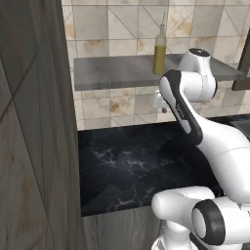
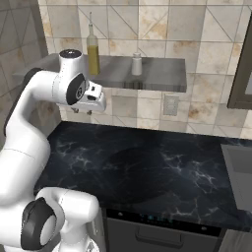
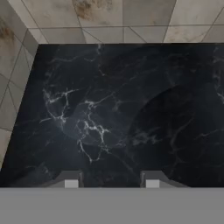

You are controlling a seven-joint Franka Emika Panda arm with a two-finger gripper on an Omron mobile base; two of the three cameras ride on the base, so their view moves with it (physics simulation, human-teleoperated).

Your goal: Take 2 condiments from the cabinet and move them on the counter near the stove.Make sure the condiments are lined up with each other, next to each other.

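while both condiments sit on the grey shelf (image 2: 157,74) against the tiled wall, the task looks to be at its very start: nothing has been carried down to the counter (image 2: 147,167) yet. the tall oil bottle (image 2: 92,49) stands upright toward the left end of the shelf, and the short pale shaker (image 2: 136,64) stands upright further right, apart from it, with bare shelf between them. in the left base view the bottle (image 1: 159,50) shows just beside the arm's upper joint.

the gripper (image 2: 81,110) hangs below the shelf edge, pointing down over the black veined counter, and holds nothing. in the hand view the two fingertips (image 3: 71,183) stand apart with only bare stone (image 3: 109,109) between them; they look spread for a grasp, so i judge them open and empty.

the step in hand seems to be the approach to the first pick. the next move calls for lifting the hand to shelf height, turning it to face the shelf, and keeping the jaws open while reaching in. the bottle is nearer the hand, but tall and slim, so it could tip if nudged; a grip low on its body would be safer. the shelf's front lip must be cleared on the way up.
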